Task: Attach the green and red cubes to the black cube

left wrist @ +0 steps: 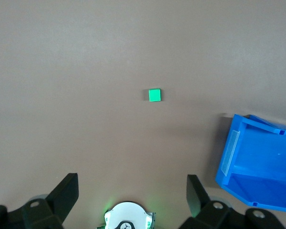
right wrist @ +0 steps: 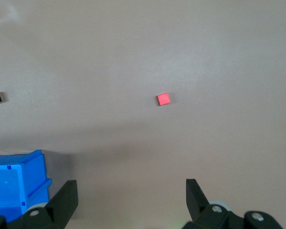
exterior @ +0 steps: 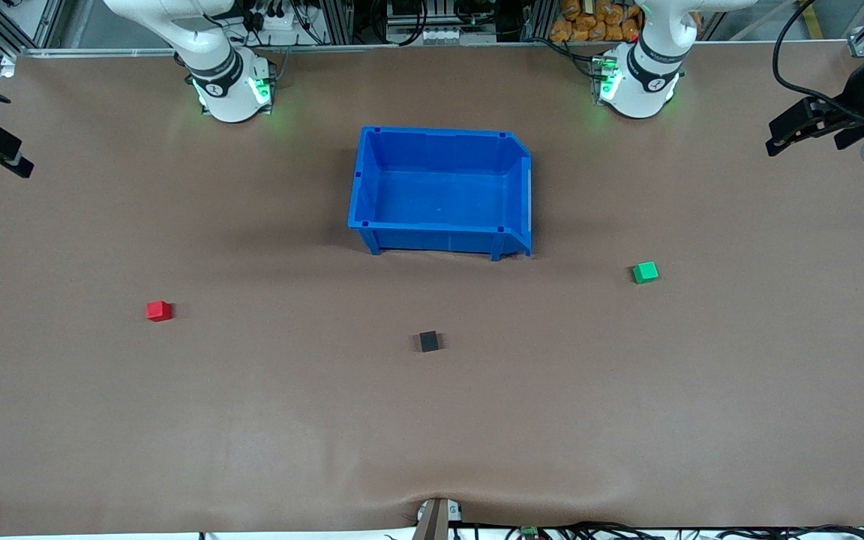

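Black cube (exterior: 428, 341) sits closest to camera, alone on tabletop (exterior: 252, 420), about 6 o'clock from blue bin (exterior: 441, 189). Red cube (exterior: 159, 310) out at 9 o'clock from it, toward right arm's end; green cube (exterior: 645, 272) around 2 o'clock, toward left arm's end. All three well apart, nothing attached yet.

Both my claws up high at tabletop ends, waiting: left claw (left wrist: 132, 191) spread wide, empty, over green's area; right claw (right wrist: 131, 195) same, over red's.

Worries: cubes tiny, off-centre pinch could skid one away. Pushing coloured cube in could shove black instead of mating. Both arms meeting at black might clash.
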Tool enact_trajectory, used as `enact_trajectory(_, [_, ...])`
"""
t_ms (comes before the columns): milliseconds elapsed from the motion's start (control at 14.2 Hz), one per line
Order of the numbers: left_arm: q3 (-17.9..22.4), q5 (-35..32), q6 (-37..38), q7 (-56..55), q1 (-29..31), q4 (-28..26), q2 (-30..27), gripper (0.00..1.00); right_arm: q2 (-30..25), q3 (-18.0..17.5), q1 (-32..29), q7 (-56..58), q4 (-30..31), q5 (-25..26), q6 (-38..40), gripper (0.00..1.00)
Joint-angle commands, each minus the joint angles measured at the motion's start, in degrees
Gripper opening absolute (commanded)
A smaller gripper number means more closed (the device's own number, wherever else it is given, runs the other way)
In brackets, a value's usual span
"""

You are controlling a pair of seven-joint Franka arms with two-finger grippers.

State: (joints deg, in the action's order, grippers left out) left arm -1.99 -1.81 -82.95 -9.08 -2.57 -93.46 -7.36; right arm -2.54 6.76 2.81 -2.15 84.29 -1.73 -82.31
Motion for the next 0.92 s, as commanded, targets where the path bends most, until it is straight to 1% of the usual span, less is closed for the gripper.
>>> enact_trajectory(0, [-0.12, -1.01, 1.12, 1.17, 0.37, 1.09, 0.50, 1.00, 0.08, -0.26, -0.62, -1.02, -0.26, 0.59, 0.40, 1.00])
enact_trajectory(282, [-0.12, -1.01, 1.12, 1.17, 0.37, 0.91, 1.12, 1.00, 0.08, -0.26, -0.26, -0.93, -0.26, 0.50, 0.31, 1.00])
enact_trajectory(494, [-0.20, -1.01, 0.95, 0.64, 0.98, -0.49, 1.29, 1.00, 0.08, -0.34, -0.26, -0.93, -0.35, 0.50, 0.31, 1.00])
enact_trajectory(847, [-0.12, -0.92, 0.16, 0.29, 1.51, -1.37, 3.14, 1.00, 0.17, -0.26, -0.35, -0.93, -0.35, 0.51, 0.31, 1.00])
